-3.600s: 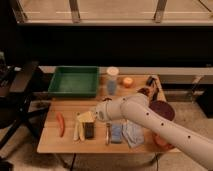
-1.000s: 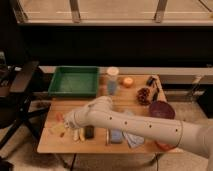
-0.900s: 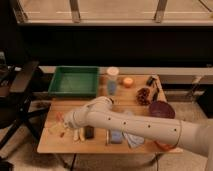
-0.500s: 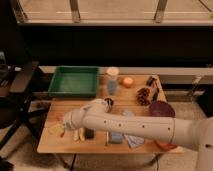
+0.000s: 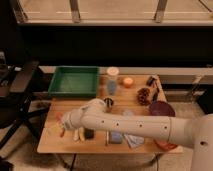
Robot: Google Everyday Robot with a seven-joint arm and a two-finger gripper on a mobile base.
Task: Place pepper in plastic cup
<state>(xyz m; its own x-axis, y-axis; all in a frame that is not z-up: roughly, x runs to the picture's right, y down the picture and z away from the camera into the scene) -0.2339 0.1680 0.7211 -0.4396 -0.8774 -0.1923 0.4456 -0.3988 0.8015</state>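
A black chair (image 5: 19, 86) stands off the left end of the table (image 5: 50, 143). Near that left edge lies the one pepper (image 5: 62, 131), flat on the wood, its red-orange ends showing either side of the gripper (image 5: 66, 122), which sits right over it at the tip of the single white arm (image 5: 125, 125) reaching across from the right. The jaws are part open and appear to have hold of nothing; whether they touch the pepper yet cannot be told. Behind them is one green tray (image 5: 74, 90), and just right of the gripper lie a pale banana (image 5: 77, 134) and one dark block (image 5: 89, 134). Further right, at the back of the table, stands the one plastic cup (image 5: 113, 80), well apart from the pepper, with one small orange thing (image 5: 128, 81) beside it and one purple bowl (image 5: 161, 109) toward the right end. The task looks to be at its start: the grasp is not yet made, and the lift, the carry over to the cup and the drop into it are all left to do.
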